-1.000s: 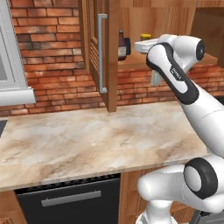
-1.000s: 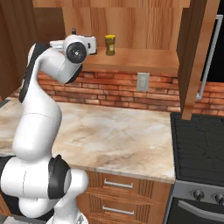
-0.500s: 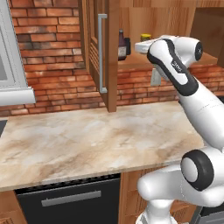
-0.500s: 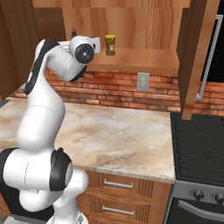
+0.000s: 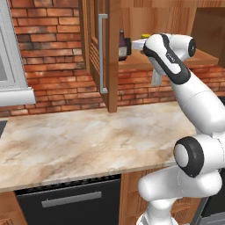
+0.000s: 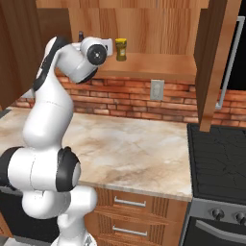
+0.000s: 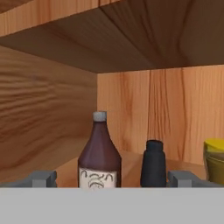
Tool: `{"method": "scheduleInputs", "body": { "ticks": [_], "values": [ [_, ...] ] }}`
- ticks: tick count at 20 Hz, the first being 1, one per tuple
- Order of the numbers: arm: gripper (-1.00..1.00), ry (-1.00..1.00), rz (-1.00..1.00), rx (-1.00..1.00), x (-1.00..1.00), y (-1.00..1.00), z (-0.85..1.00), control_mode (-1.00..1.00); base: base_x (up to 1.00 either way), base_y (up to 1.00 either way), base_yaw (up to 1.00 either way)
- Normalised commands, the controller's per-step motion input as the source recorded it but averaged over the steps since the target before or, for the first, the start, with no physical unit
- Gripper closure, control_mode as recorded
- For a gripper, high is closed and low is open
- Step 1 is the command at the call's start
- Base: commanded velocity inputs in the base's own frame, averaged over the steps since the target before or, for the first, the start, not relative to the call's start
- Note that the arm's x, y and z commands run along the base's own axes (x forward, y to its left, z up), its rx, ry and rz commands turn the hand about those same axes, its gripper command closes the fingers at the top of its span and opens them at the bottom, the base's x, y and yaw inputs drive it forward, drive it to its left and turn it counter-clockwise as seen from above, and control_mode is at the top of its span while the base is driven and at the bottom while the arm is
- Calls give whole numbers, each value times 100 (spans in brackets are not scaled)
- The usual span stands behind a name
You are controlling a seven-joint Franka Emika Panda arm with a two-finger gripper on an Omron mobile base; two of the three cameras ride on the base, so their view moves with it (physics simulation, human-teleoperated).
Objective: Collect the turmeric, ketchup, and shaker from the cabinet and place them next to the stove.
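Observation:
In the hand view the dark maroon ketchup (image 7: 99, 153) stands on the cabinet's wood shelf (image 7: 65, 168). The black shaker (image 7: 153, 164) is just right of it, and the yellow-capped turmeric (image 7: 214, 162) is cut by the right edge. My gripper (image 7: 113, 180) is open, level with the shelf. Its fingertips (image 7: 41, 178) straddle the ketchup and shaker without touching either. From the left base view the gripper (image 5: 132, 45) reaches into the cabinet beside the ketchup (image 5: 122, 46). The turmeric (image 6: 121, 49) stands just right of my hand. The black stove (image 6: 216, 163) lies at the right.
The slatted cabinet door (image 5: 94, 48) with its grey handle (image 5: 103, 52) hangs open left of the hand; a second open door (image 6: 211, 62) hangs over the stove's edge. The marbled counter (image 6: 139, 149) runs below, above a black dishwasher front (image 5: 66, 204). A wall socket (image 6: 156, 90) sits on the brick.
The arm has stretched further forward, carrying the open hand deeper into the cabinet toward the ketchup. The bottles have not moved.

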Motion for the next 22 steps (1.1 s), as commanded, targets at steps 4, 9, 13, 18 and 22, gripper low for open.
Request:
{"method": "scheduleInputs", "body": {
  "ticks": [4,9,13,18,22],
  "values": [
    [-100,0,0,0,18,22,0,-100,0,0,0],
    [-100,0,0,0,13,26,0,-100,0,0,0],
    [-100,2,0,0,19,16,0,-100,0,0,0],
    [-100,1,0,0,23,2,0,-100,0,0,0],
    [-100,3,0,0,28,9,0,-100,0,0,0]
  ]
}}
